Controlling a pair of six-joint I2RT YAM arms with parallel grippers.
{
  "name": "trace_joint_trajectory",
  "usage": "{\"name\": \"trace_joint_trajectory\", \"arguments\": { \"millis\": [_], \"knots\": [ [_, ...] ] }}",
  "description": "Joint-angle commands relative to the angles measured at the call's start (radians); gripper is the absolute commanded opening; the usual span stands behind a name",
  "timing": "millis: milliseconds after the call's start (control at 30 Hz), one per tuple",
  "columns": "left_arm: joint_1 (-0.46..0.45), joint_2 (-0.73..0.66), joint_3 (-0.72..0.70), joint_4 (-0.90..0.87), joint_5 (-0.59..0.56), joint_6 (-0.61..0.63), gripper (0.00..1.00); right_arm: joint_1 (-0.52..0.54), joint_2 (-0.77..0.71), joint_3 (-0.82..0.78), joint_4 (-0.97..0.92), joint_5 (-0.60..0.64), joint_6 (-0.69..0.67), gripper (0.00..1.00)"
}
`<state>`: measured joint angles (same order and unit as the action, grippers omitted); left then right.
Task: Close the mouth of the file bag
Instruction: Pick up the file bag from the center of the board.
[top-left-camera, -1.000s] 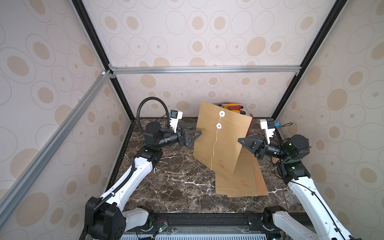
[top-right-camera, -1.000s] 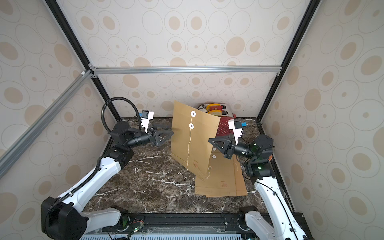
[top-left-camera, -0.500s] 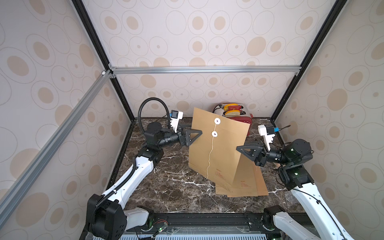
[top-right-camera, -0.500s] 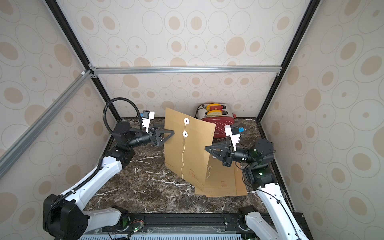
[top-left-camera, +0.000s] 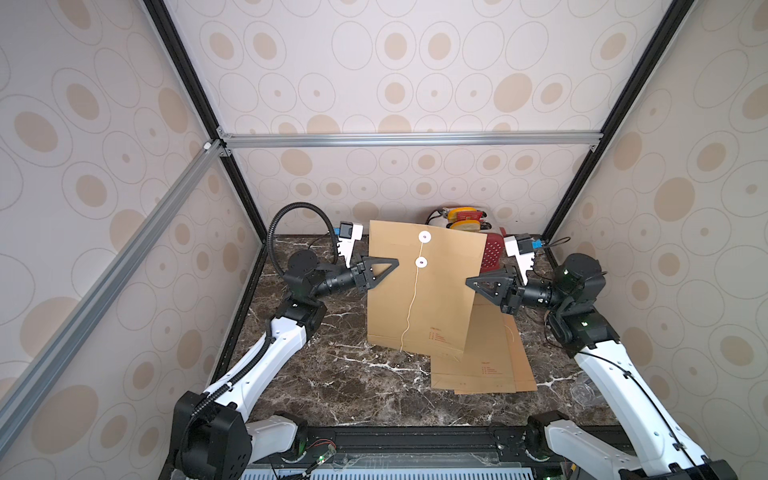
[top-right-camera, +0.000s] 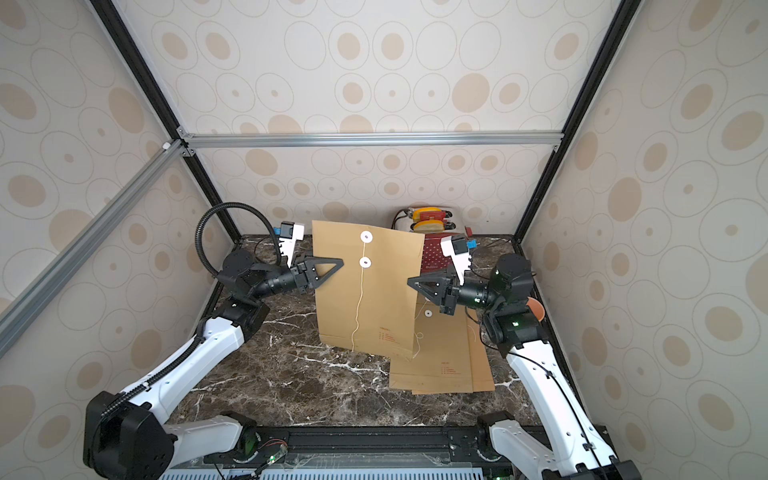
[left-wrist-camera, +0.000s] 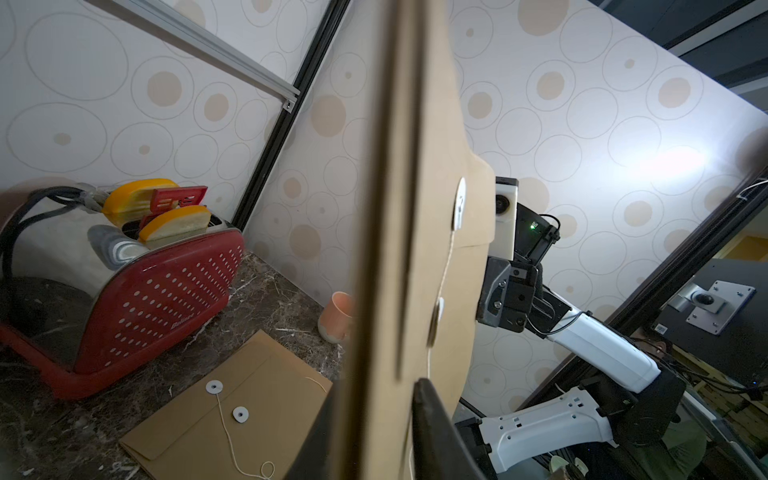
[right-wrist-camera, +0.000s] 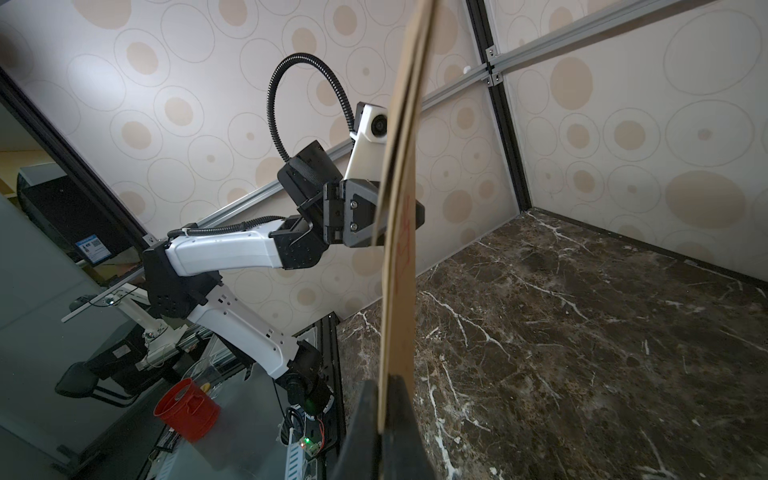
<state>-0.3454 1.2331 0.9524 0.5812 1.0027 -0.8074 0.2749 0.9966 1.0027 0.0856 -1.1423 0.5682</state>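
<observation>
My left gripper (top-left-camera: 390, 264) reaches the file bag (top-left-camera: 432, 307) at its 9 o'clock edge, in the upper half. In the left wrist view my fingers (left-wrist-camera: 436, 428) stand on the two sides of this edge, very near the paper. I cannot tell whether they already press it.

The file bag stands upright over the middle of the marble table (top-left-camera: 332, 374), with its mouth at 12 o'clock. I cannot tell whether its bottom edge touches the table. The flap is folded down on the front face. An upper disc (top-left-camera: 424, 237) sits on the flap, and a lower disc (top-left-camera: 421, 262) sits just under it on the body. The string (top-left-camera: 411, 307) hangs loose from the upper disc toward 6 o'clock, passes the lower disc and ends near the bottom edge.

My right gripper (top-left-camera: 471, 283) is clenched on the 3 o'clock edge of the bag. In the right wrist view the paper is pinched between its two fingers.

At 5 o'clock from the held bag, more file bags (top-left-camera: 486, 370) lie flat on the table, one on another. At the table's 12 o'clock edge stands a red toaster (left-wrist-camera: 145, 291) with yellow bread slices (left-wrist-camera: 174, 220) in it.
</observation>
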Motion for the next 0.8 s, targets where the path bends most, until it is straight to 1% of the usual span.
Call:
{"name": "trace_joint_trajectory", "arguments": {
  "millis": [0,33,67,167,267,333,367,400,467,500,533,600,633,667,733,767],
  "knots": [
    [-0.006,-0.015,0.016,0.055,0.022,-0.04,0.29,-0.014,0.013,0.06,-0.063,-0.002,-0.069,0.0],
    [-0.006,-0.017,0.017,0.046,0.023,-0.036,0.33,-0.014,0.013,0.063,-0.065,-0.005,-0.067,0.0],
    [-0.007,-0.019,0.019,0.042,0.027,-0.034,0.33,-0.051,0.012,0.063,-0.058,-0.01,-0.06,0.0],
    [-0.006,-0.024,0.023,0.027,0.027,-0.032,0.36,-0.063,0.007,0.064,-0.064,-0.013,-0.063,0.0],
    [-0.007,-0.024,0.023,0.041,0.032,-0.047,0.35,-0.065,0.008,0.077,-0.109,-0.008,-0.096,0.0],
    [-0.006,-0.023,0.022,0.059,0.033,-0.056,0.34,-0.065,0.015,0.07,-0.081,-0.02,-0.069,0.0],
    [-0.006,-0.018,0.023,0.073,0.036,-0.065,0.26,-0.065,0.02,0.063,-0.057,-0.025,-0.048,0.0],
    [-0.007,-0.012,0.025,0.088,0.043,-0.078,0.22,-0.065,0.023,0.062,-0.05,-0.026,-0.044,0.0],
    [-0.007,0.003,0.026,0.116,0.054,-0.107,0.26,-0.065,0.029,0.058,-0.054,-0.024,-0.047,0.0],
    [-0.008,0.006,0.027,0.117,0.055,-0.108,0.26,-0.065,0.032,0.055,-0.046,-0.023,-0.042,0.0],
    [-0.009,0.008,0.029,0.117,0.054,-0.109,0.23,-0.065,0.036,0.051,-0.023,-0.023,-0.027,0.0],
    [-0.009,0.012,0.033,0.115,0.06,-0.11,0.1,-0.065,0.043,0.047,0.001,-0.02,-0.011,0.0],
    [-0.01,0.01,0.035,0.11,0.063,-0.105,0.06,-0.065,0.046,0.049,-0.002,-0.018,-0.012,0.0],
    [-0.009,0.005,0.036,0.09,0.065,-0.083,0.0,-0.065,0.049,0.054,-0.024,-0.011,-0.027,0.0],
    [-0.009,-0.016,0.045,-0.004,0.05,0.002,0.0,-0.065,0.05,0.072,-0.114,0.026,-0.09,0.0],
    [-0.009,-0.031,0.05,-0.073,0.036,0.058,0.0,-0.065,0.048,0.083,-0.18,0.063,-0.134,0.02]
  ]
}}
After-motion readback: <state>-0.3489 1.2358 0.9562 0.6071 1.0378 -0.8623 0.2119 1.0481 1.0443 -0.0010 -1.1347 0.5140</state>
